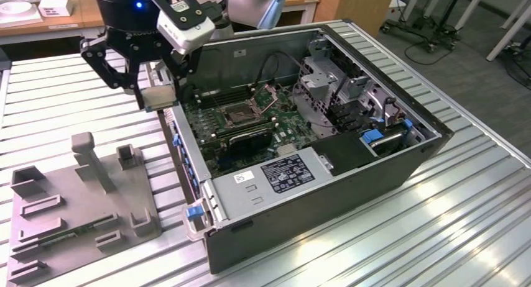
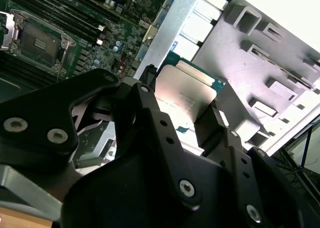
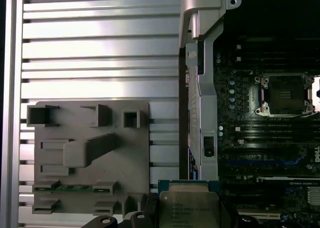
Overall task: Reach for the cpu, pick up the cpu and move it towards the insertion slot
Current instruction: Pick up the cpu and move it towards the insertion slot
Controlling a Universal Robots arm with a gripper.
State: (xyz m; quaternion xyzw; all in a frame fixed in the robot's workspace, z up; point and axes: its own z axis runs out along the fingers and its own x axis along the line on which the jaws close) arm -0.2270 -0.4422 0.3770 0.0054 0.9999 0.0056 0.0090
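Observation:
My gripper is shut on the cpu, a flat square chip with a pale metallic top. It hangs in the air just outside the computer case's wall, on the exterior view's left. The cpu sits pinched between the black fingers in the second wrist view, and the cpu also appears in the first wrist view. The insertion slot, a shiny metal frame with a dark centre, lies on the green motherboard inside the case. The insertion slot shows in both wrist views and stands apart from the chip.
The open computer case lies on a slatted metal table. A grey plastic tray with posts and recesses lies beside it on the exterior view's left, holding a green memory strip. Drive cages and cables crowd the case's far side.

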